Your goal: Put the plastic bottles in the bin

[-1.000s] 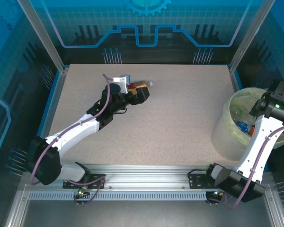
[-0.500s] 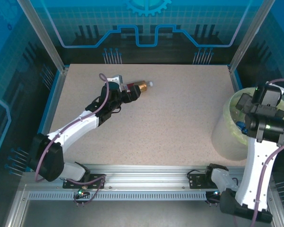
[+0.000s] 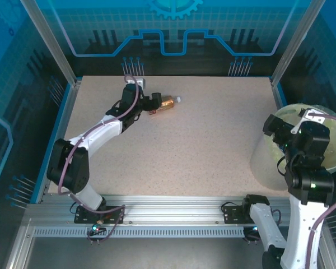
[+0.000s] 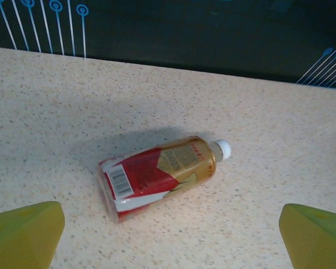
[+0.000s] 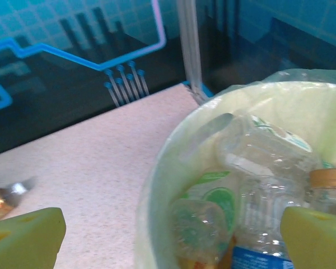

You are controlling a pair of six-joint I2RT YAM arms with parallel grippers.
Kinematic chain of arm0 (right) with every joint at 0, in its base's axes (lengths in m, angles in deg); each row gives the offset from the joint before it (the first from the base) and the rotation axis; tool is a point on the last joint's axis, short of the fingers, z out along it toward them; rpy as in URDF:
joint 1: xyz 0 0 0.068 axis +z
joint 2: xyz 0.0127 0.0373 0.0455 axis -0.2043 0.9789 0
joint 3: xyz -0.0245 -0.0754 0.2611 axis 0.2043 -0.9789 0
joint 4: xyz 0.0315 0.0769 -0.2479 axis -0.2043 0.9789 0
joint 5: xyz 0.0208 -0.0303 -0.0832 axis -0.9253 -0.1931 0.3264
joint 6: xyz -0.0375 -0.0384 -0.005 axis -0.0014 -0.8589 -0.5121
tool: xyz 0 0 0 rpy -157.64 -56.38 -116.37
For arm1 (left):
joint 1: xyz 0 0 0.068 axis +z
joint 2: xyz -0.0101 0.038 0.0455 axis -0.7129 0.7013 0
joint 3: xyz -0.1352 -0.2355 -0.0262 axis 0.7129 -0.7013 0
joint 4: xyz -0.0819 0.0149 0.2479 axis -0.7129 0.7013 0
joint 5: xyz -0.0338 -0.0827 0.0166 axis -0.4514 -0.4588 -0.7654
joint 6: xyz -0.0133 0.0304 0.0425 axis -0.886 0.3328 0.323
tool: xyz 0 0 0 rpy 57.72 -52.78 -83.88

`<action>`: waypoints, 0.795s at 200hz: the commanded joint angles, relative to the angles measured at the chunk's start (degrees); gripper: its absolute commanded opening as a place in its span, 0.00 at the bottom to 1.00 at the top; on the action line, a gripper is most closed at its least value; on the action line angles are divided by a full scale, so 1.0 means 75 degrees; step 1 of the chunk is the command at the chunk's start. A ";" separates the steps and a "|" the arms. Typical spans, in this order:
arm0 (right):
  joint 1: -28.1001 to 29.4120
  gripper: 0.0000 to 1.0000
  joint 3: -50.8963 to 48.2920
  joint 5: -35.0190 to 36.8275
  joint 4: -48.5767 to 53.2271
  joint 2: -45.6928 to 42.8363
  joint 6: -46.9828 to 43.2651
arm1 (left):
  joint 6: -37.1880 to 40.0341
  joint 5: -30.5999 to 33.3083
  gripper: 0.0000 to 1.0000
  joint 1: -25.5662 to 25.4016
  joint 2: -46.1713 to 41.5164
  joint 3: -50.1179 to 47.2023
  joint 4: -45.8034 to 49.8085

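Right claw (image 5: 169,240): jaws wide, holding nothing. It is poised at the left rim of the bin, looking in over it.
Bin (image 5: 157,168): stands at the right edge of the table, lined with a pale green bag.
Binned bottles (image 5: 263,162): several clear ones lie piled inside. One has a green label, one a blue label and one a tan cap. The pile overlaps, so the exact count cannot be told.
Table (image 3: 213,145): speckled surface. The overhead view shows one bottle lying on it, toward the back, just left of centre.
Left claw (image 4: 169,238): jaws wide, holding nothing. It is reached out toward the back of the table, left of centre, aimed at the bottle and just short of it. Neither finger touches it.
Bottle (image 4: 159,174): lies on its side with a red and gold label. Its base is toward the claw and its white cap points away to the right. It is well apart from the bin.
Done, as judged: most of the work, since the bin already holds a pile.
Left, as judged: this one bottle. It has yet to be gripped, carried across the table and dropped in the bin.
Step in hand, as judged: approach for the grasp, with the jaws not yet around the body.
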 commanded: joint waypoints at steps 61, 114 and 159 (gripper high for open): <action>0.0107 1.00 -0.0595 -0.2856 -0.1858 -0.0662 0.0170 | 0.2570 0.0337 0.99 0.0477 0.1892 0.2057 0.1124; 0.0107 1.00 -0.0689 -0.2616 -0.1787 -0.0577 0.0083 | 0.2499 -0.1061 0.99 0.1019 0.3500 0.4338 0.2162; 0.0107 1.00 -0.0598 -0.2459 -0.1686 -0.0621 0.0100 | 0.2161 -0.2539 0.99 0.1317 0.4888 0.6242 0.3443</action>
